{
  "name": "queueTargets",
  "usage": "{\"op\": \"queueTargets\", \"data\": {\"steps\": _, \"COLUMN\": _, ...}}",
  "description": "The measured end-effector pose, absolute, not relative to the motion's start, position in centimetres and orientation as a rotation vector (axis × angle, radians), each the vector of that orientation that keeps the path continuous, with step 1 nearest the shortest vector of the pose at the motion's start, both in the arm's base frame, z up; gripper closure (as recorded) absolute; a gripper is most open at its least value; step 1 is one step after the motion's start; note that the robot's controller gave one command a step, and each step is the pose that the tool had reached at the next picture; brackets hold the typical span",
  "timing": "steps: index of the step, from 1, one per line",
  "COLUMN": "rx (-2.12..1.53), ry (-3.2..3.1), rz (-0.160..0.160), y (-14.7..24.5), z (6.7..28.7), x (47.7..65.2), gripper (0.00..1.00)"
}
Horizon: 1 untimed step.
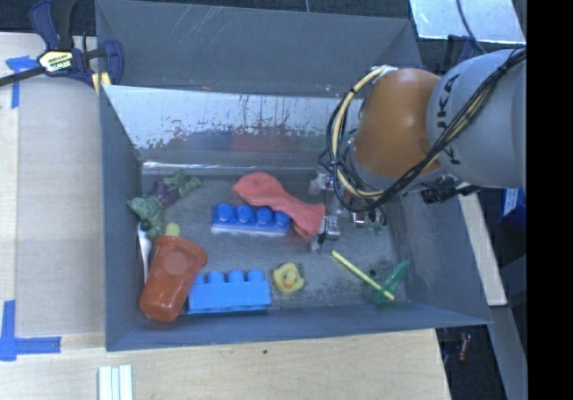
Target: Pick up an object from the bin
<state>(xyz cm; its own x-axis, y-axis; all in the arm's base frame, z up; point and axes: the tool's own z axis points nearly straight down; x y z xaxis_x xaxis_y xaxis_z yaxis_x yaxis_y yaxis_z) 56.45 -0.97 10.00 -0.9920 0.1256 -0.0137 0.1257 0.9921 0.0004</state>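
Near wall: blue block (228,292), small yellow piece (286,277), green-tipped stick (369,279) — none at the claw. Further in, mid-bin, the claw (326,226) sits at the right, nearer end of the pink-red paddle-shaped piece (269,193). Its long axis runs left and far from there. We can't tell whether the claw is spread or pinching — contact looks likely to us, but unconfirmed.

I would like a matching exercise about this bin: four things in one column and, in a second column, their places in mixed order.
1 pink rubber piece
2 orange bottle
3 small yellow toy
4 yellow stick

A lower left corner
B just right of the big blue brick
C lower right
D middle, one end at the gripper

Pairs: 1-D, 2-A, 3-B, 4-C
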Motion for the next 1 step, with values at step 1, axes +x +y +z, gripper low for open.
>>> {"op": "queueTargets", "data": {"steps": 1, "rx": -0.189, "ry": 3.113, "rz": -0.007, "y": 3.50, "z": 8.39, "x": 59.96, "gripper": 1.00}}
